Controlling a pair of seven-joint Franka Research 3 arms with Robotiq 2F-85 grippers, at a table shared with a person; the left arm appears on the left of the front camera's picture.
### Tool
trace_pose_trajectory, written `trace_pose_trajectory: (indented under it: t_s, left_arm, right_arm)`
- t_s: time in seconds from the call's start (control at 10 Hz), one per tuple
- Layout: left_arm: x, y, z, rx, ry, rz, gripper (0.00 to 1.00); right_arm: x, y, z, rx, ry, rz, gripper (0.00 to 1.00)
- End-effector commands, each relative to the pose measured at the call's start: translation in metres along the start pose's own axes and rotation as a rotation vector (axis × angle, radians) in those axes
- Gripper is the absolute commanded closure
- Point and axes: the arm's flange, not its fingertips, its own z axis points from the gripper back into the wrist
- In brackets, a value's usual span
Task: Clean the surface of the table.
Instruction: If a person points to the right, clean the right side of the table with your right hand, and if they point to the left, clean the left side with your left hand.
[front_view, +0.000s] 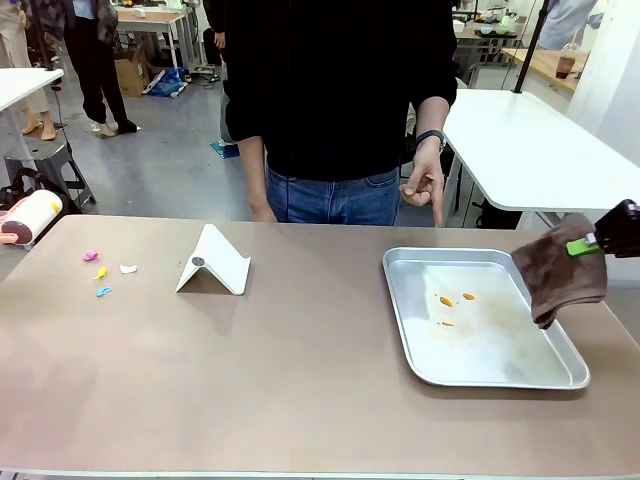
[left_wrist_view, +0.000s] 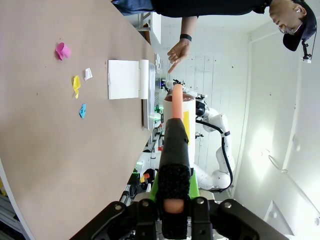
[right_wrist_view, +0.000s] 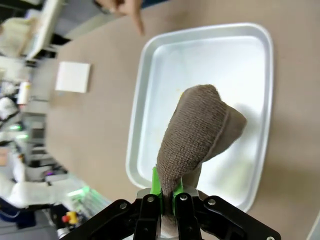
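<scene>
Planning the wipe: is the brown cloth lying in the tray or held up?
Held up. The right gripper is shut on the brown cloth, which hangs bunched over the tray's right side.

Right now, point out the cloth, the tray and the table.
Cloth (front_view: 560, 275): front view, its hanging fold.
Tray (front_view: 500, 340): front view, bare floor.
Table (front_view: 300, 380): front view, bare top.
</scene>
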Motion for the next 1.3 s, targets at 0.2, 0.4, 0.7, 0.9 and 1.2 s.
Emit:
trace_pose_trajectory:
  t_s: [0.2, 0.4, 0.7, 0.9, 1.2]
  left_arm:
    - [-0.002, -0.003, 0.000, -0.005, 0.001, -0.012, 1.00]
    - [-0.002, -0.003, 0.000, -0.005, 0.001, -0.012, 1.00]
    - [-0.002, -0.003, 0.000, -0.005, 0.001, -0.012, 1.00]
    - [-0.002, -0.003, 0.000, -0.005, 0.001, -0.012, 1.00]
    - [-0.002, -0.003, 0.000, -0.005, 0.001, -0.012, 1.00]
  right_arm:
    - [0.020, 0.023, -0.032, -0.182, 0.085, -0.006, 0.91]
    - [0.036, 0.026, -0.052, -0.213, 0.133, -0.016, 0.91]
    - [0.055, 0.030, -0.091, -0.289, 0.192, -0.025, 0.91]
    - [0.064, 0.029, -0.108, -0.283, 0.219, -0.033, 0.91]
    - [0.062, 0.021, -0.100, -0.257, 0.214, -0.077, 0.91]
